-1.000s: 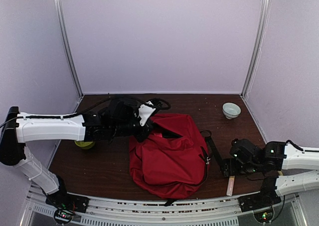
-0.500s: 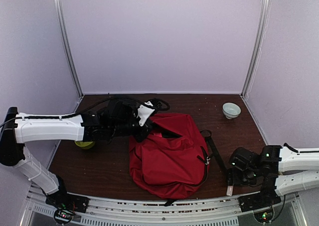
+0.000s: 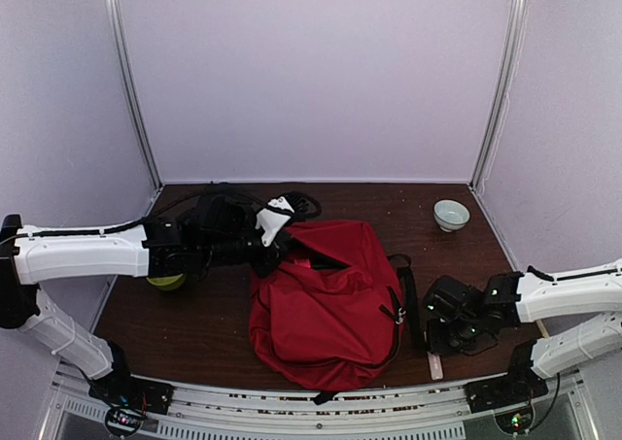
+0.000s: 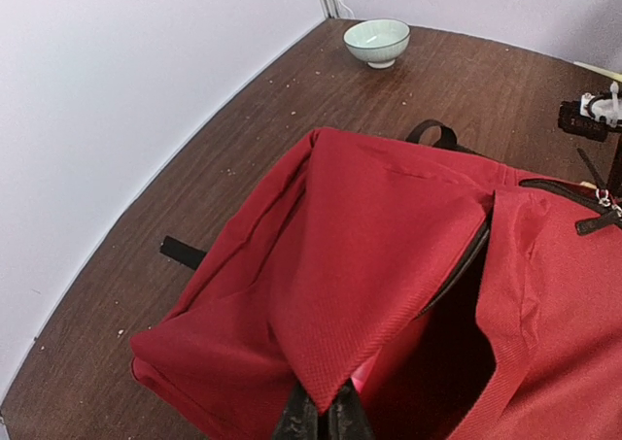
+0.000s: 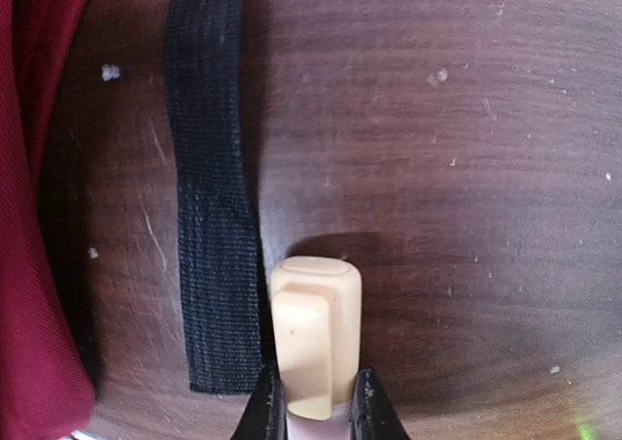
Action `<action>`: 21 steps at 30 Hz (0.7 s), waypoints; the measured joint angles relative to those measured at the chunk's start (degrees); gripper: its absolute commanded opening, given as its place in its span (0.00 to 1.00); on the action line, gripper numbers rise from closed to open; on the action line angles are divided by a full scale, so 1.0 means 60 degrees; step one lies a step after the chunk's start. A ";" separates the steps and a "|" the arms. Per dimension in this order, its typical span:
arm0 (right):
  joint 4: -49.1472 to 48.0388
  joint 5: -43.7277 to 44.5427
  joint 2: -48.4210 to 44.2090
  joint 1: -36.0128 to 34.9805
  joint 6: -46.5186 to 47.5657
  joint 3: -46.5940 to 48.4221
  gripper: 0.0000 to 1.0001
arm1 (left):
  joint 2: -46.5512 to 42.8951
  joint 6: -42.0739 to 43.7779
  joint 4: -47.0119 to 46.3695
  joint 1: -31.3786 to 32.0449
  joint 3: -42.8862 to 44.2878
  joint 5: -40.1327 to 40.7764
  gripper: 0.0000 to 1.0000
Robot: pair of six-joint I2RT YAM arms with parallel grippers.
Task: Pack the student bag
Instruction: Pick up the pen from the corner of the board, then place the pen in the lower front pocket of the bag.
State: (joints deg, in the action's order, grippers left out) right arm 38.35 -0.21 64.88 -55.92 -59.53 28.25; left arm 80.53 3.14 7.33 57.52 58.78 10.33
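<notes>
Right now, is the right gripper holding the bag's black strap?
No, the right gripper is closed on a cream stick that lies beside the black strap.

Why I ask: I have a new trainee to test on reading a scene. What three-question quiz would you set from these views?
1. True or false: the left gripper is pinching a flap of the red backpack.
2. Which thing sits between the right gripper's fingers?
A) a notebook
B) a cream capped stick
C) a water bottle
3. Fill in: the pale bowl stands near the far ____ corner of the table.

Key
1. True
2. B
3. right
</notes>
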 measured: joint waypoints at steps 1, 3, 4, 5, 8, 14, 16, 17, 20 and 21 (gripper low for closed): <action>0.0193 0.0033 0.0109 -0.0007 0.0124 0.0149 0.00 | -0.0066 0.0007 -0.0007 0.0000 -0.0080 0.0004 0.00; 0.0688 0.0127 0.0084 -0.0018 0.0295 0.0408 0.00 | -0.0204 0.0011 -0.0033 0.0000 -0.0266 0.0015 0.00; 0.1009 0.0277 0.0007 -0.0033 0.0397 0.0608 0.00 | -0.0266 0.0011 -0.0051 0.0000 -0.0357 0.0025 0.00; 0.1311 0.0448 -0.0124 -0.0040 0.0539 0.0871 0.00 | -0.0313 0.0011 -0.0062 0.0000 -0.0412 0.0036 0.00; 0.1963 0.1100 -0.0725 -0.0040 0.0976 0.1887 0.00 | -0.0368 0.0007 -0.0073 0.0000 -0.0448 0.0040 0.00; 0.0000 0.1563 -0.2594 -0.0215 0.3238 0.3071 0.00 | -0.0364 -0.0091 -0.0076 0.0000 -0.0448 0.0036 0.00; -0.1993 0.1326 -0.2896 -0.0430 0.4481 0.2834 0.00 | -0.0350 -0.0229 -0.0106 0.0000 -0.0448 0.0036 0.00; -0.2976 0.1180 -0.2856 -0.0506 0.5034 0.2659 0.00 | -0.0339 -0.0302 -0.0131 0.0000 -0.0441 0.0029 0.00; -0.6331 0.0335 -0.2073 -0.0619 0.6692 0.1902 0.00 | -0.0237 -0.0550 -0.0120 0.0000 -0.0284 -0.0018 0.00; -0.7497 -0.0036 -0.1577 -0.0674 0.7304 0.1708 0.00 | -0.0215 -0.0648 -0.0106 0.0000 -0.0222 -0.0047 0.00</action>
State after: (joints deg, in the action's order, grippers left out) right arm -6.63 -0.43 55.42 -59.96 -15.70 38.50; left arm 79.24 -0.75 6.70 57.52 57.45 10.04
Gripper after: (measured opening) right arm 0.188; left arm 0.031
